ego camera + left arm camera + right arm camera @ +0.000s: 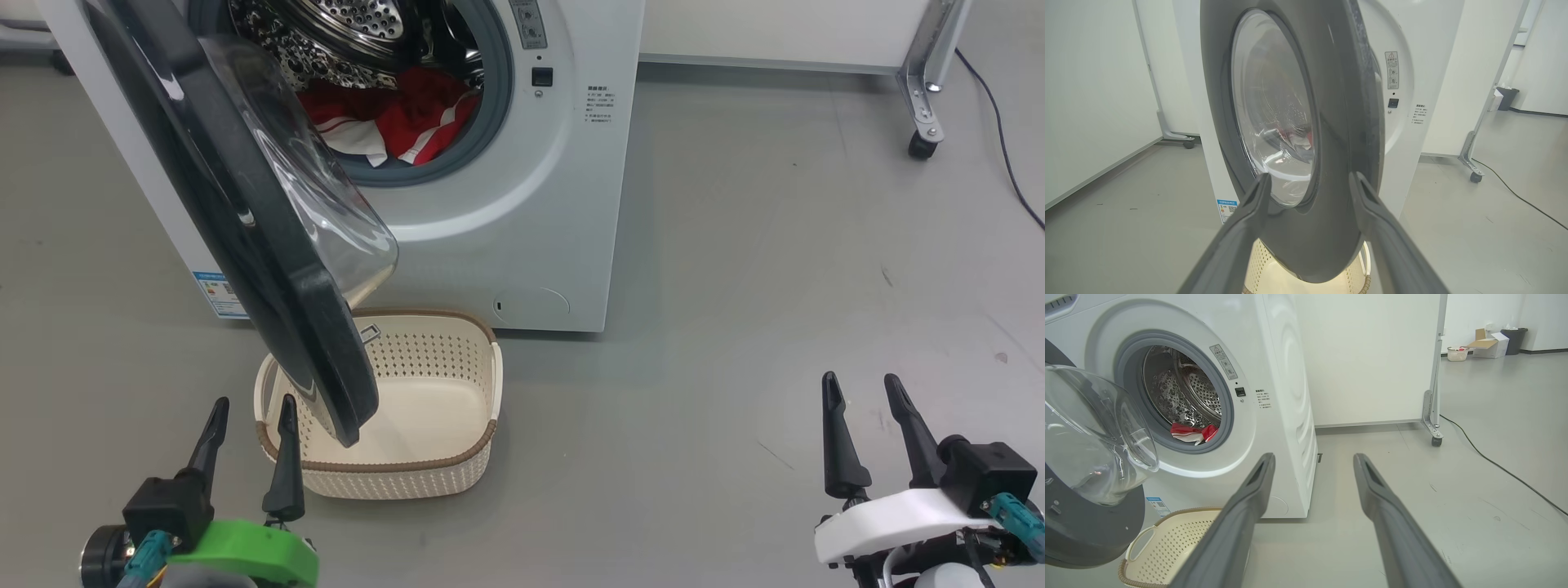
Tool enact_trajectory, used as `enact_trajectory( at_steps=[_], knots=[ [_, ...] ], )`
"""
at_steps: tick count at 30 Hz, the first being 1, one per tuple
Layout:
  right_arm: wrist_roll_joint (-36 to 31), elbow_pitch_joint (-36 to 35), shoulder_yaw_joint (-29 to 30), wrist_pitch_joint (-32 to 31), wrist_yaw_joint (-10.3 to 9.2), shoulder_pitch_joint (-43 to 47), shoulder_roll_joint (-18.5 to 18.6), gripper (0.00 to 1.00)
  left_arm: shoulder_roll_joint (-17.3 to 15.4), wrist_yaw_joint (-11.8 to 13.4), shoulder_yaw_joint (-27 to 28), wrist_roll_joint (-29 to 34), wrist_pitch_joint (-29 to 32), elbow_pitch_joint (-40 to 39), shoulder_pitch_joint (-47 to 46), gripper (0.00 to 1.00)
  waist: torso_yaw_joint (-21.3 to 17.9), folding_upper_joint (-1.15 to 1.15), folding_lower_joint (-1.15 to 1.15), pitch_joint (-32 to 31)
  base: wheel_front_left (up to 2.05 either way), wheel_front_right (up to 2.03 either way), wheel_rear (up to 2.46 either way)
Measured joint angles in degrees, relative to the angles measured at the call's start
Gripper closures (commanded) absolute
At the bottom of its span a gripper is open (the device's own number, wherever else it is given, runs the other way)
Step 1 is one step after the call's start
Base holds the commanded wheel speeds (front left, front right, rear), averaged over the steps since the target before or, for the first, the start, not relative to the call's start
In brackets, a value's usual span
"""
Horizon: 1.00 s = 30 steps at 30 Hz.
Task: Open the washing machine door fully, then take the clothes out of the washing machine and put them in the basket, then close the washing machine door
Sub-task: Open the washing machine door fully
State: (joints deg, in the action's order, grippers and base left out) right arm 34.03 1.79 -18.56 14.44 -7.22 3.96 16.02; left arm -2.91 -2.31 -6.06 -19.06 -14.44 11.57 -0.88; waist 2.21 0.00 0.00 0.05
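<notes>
Floor (735, 245): smooth grey surface, matt, with scattered scuffs and small dark specks.

White partition (1372, 355): upright at 12 o'clock in the right wrist view. Its metal leg (1431, 412) ends in a black castor (1436, 442) resting on the floor.

Black cable (1502, 469): lies on the floor, running from near the castor toward 4 o'clock.

Black bin (1515, 338) and open cardboard box (1488, 345): at 1 o'clock, by the far wall.

Lighting: even and diffuse.
</notes>
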Motion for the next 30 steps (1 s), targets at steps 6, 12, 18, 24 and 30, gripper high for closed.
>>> enact_trajectory(
  at_steps=[6,12,18,24,30],
  knots=[
    [-1.2,-0.6,0.2,0.0,0.00,1.0,-0.4,0.00,0.0,0.0,0.1,0.1,0.0,0.3,0.0,0.00,0.1,0.00,0.00,-0.2,0.00,0.00,0.00],
    [-1.9,-1.1,0.7,0.0,0.00,1.4,-0.7,0.00,0.1,-0.5,0.1,0.5,0.0,0.6,0.0,0.00,0.2,0.00,0.00,-0.4,0.00,0.00,0.00],
    [-1.9,-1.3,0.9,0.0,0.00,2.5,-1.1,0.00,0.1,-0.6,0.1,0.5,0.0,0.6,0.0,0.00,0.3,0.00,0.00,-0.5,0.00,0.00,0.00],
    [-2.4,-1.5,0.9,0.0,0.00,2.6,-1.5,0.00,0.2,-0.6,0.2,0.6,0.0,0.7,0.0,0.00,0.3,0.00,0.00,-0.5,0.00,0.00,0.00],
    [-2.5,-1.7,1.4,0.0,0.00,2.8,-1.7,0.00,0.2,-1.0,0.3,0.6,0.0,0.8,0.0,0.00,0.3,0.00,0.00,-0.6,0.00,0.00,0.00]
  ],
)
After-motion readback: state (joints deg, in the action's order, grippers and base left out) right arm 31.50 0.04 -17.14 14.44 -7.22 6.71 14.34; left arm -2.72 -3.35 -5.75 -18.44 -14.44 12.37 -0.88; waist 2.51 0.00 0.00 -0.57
